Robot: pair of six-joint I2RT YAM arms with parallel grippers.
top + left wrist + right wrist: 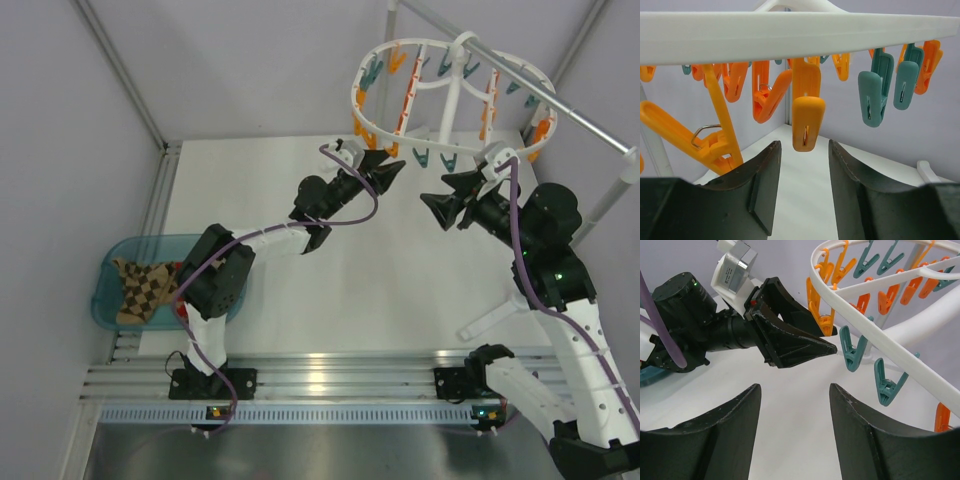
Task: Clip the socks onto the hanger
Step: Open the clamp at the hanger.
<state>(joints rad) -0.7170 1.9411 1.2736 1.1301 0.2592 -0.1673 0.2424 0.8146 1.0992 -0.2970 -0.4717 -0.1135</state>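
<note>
**Operator:** Where are the task items lying, and what are the tools doing?

**Guide:** The brown-and-tan argyle fabric socks (143, 288) are lying bunched in the translucent teal plastic bin (98, 295) at the left edge of the white surface (330, 290), well apart from both tools. The large white oval plastic drying hanger (453, 95) is hanging at the far right. The left tool (392, 172) is pointing up at the hanger's near rim with its fingers spread and nothing between them. In the left wrist view an orange plastic clip (807, 117) is dangling just above that gap. The right tool (437, 203) is likewise released and empty, and is facing the left one.

**Operator:** How are the socks likely to be handling?

**Guide:** Expect light, limp fabric that is going to fold and droop once lifted. You are advised to pinch one sock near its cuff edge, so that a free hem is hanging clear for the clip. Because the socks are overlapping, you are risking lifting both together. The hanger appears rigid but is hanging freely, so it is probably going to swing when pushed. Each clip is sprung, so squeeze its upper tabs to open it.

**Operator:** Is any writing readable?

**Guide:** No brand, label or lettering is showing legibly in any view.
</note>
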